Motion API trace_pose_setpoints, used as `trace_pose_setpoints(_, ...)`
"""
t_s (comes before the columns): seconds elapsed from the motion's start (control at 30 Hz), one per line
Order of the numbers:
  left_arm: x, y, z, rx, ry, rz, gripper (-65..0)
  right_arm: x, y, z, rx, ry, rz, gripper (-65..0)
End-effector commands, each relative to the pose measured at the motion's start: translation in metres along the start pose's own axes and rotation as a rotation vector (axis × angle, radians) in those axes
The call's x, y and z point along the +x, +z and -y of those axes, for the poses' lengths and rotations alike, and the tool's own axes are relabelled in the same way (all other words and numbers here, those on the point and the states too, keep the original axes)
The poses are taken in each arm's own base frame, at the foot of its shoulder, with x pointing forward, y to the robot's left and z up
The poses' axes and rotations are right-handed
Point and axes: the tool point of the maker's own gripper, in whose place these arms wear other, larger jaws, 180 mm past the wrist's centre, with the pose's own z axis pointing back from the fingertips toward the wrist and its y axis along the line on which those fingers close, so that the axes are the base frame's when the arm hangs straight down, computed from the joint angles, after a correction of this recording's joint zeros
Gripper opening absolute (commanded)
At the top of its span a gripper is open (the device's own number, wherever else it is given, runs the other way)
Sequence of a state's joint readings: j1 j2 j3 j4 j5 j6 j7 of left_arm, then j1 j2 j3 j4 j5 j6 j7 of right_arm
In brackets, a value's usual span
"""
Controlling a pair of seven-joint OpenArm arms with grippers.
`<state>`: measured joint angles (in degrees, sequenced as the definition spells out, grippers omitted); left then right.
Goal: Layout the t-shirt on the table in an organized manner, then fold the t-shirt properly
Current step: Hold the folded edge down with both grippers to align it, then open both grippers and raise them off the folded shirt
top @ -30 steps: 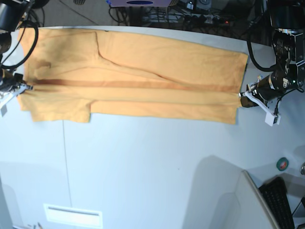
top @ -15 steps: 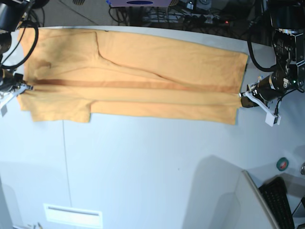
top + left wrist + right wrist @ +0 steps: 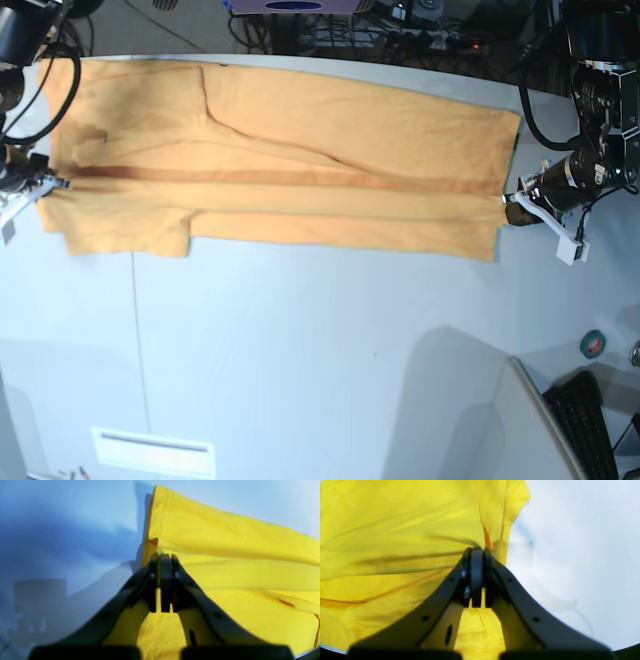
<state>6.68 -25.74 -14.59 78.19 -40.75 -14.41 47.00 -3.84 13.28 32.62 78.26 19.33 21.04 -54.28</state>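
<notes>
The t-shirt (image 3: 280, 165) lies stretched across the far part of the desk (image 3: 320, 350), already folded lengthwise into a long band; the crosswise folds are not yet done. The left end effector (image 3: 510, 203) is clenched on the cloth at one end, the right end effector (image 3: 52, 183) on the other end. Compared with the earlier frame, nothing has visibly moved.
</notes>
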Motion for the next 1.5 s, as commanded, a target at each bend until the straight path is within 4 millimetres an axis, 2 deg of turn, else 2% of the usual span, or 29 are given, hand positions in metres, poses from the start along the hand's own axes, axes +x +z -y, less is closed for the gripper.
trace_pose_setpoints(0.0,0.017,0.006,-0.004,0.009,-0.015,0.044,-65.0,0.014,0.006,0.008,-0.019,0.005,0.037,-65.0)
trace_pose_setpoints(0.1,0.018,0.006,-0.005,0.012,-0.012,0.045,-65.0,0.013,0.006,0.008,-0.020,0.004,0.035,-65.0)
trace_pose_setpoints(0.27,0.019,0.007,-0.007,0.016,-0.008,0.050,-64.7,0.008,0.006,0.009,-0.023,0.005,0.026,-43.4)
trace_pose_setpoints(0.4,0.023,0.009,-0.010,0.023,-0.017,0.055,-39.5,0.007,0.006,0.010,-0.024,0.003,0.024,-32.3)
trace_pose_setpoints(0.47,0.026,0.010,-0.008,0.021,-0.021,0.062,-27.8,0.002,0.007,0.012,-0.028,0.006,0.016,-31.7)
trace_pose_setpoints(0.57,0.029,0.010,-0.009,0.022,-0.022,0.071,-16.0,0.000,0.007,0.011,-0.028,0.005,0.014,-31.7)
trace_pose_setpoints(0.63,0.032,0.012,-0.011,0.024,-0.013,0.080,-13.8,-0.004,0.007,0.013,-0.031,0.004,0.007,-31.7)
trace_pose_setpoints(0.73,0.035,0.018,-0.017,0.034,0.008,0.103,-15.8,-0.002,0.013,0.011,-0.037,0.021,0.029,-31.7)
trace_pose_setpoints(0.8,0.032,0.017,-0.012,0.024,0.015,0.106,-23.2,0.003,0.018,0.002,-0.028,0.021,0.069,-31.7)
trace_pose_setpoints(0.83,0.032,0.017,-0.009,0.019,0.018,0.112,-29.9,0.010,0.024,0.002,-0.031,0.003,0.110,-32.4)
trace_pose_setpoints(0.9,0.031,0.014,-0.002,0.003,0.024,0.116,-46.1,0.019,0.028,-0.003,-0.023,-0.019,0.163,-38.3)
trace_pose_setpoints(0.97,0.026,0.009,0.005,-0.009,0.037,0.112,-65.0,0.036,0.029,-0.009,-0.010,-0.017,0.203,-50.1)
trace_pose_setpoints(1.03,0.020,0.004,0.013,-0.029,0.060,0.109,-65.0,0.037,0.020,-0.019,0.016,-0.006,0.183,-65.0)
trace_pose_setpoints(1.17,0.015,0.000,0.020,-0.044,0.074,0.104,-65.0,0.027,0.001,-0.027,0.050,-0.028,0.122,-65.0)
trace_pose_setpoints(1.27,0.014,0.001,0.015,-0.033,0.073,0.098,-65.0,0.011,-0.013,-0.025,0.061,-0.057,0.066,-65.0)
trace_pose_setpoints(1.4,0.011,0.000,0.009,-0.021,0.078,0.086,-65.0,-0.004,-0.017,-0.022,0.056,-0.068,0.030,-65.0)
trace_pose_setpoints(1.47,0.011,0.001,0.006,-0.017,0.077,0.084,-65.0,-0.005,-0.017,-0.021,0.054,-0.068,0.026,-65.0)
